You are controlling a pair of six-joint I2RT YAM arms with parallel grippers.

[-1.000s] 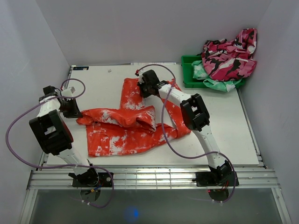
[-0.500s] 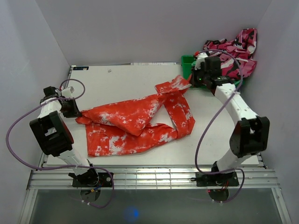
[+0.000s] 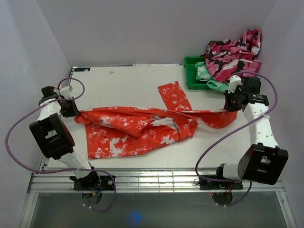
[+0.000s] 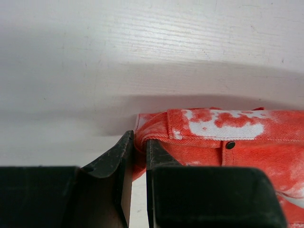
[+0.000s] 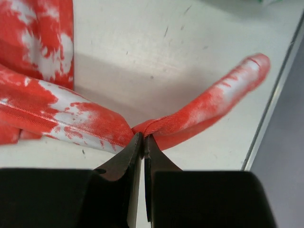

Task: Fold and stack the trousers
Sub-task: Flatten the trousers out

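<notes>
- A green bin (image 3: pixel 192 75) stands at the far right corner of the table (image 3: pixel 118 80).
- A mint-green and white garment (image 3: pixel 223 86) lies in the bin and spills over its near rim. A pink, black and white camouflage garment (image 3: pixel 233 58) is heaped on top of it and rises against the right wall.
- The left arm runs from its base along the table's left edge. Its wrist is low over the far left part of the tabletop and turned toward the middle.
- The left gripper (image 4: pixel 137 142) has its fingers pressed together on a corner of the waistband of the red-orange trousers (image 3: pixel 135 127). In the left wrist view a small dark rivet (image 4: pixel 230 145) shows just beside the fingers.
- The right arm has its elbow near the front right edge. Its forearm reaches away to a wrist just in front of the bin.
- The right gripper (image 5: pixel 142 139) is pinched tight on a fold of one trouser leg near the table's right edge. The cloth's end pokes out past the fingers.
- The trousers lie across the middle of the table, and one leg runs as a narrow, taut band between the two grippers.
- The other leg lies flat beneath, its end angled toward the far side.
</notes>
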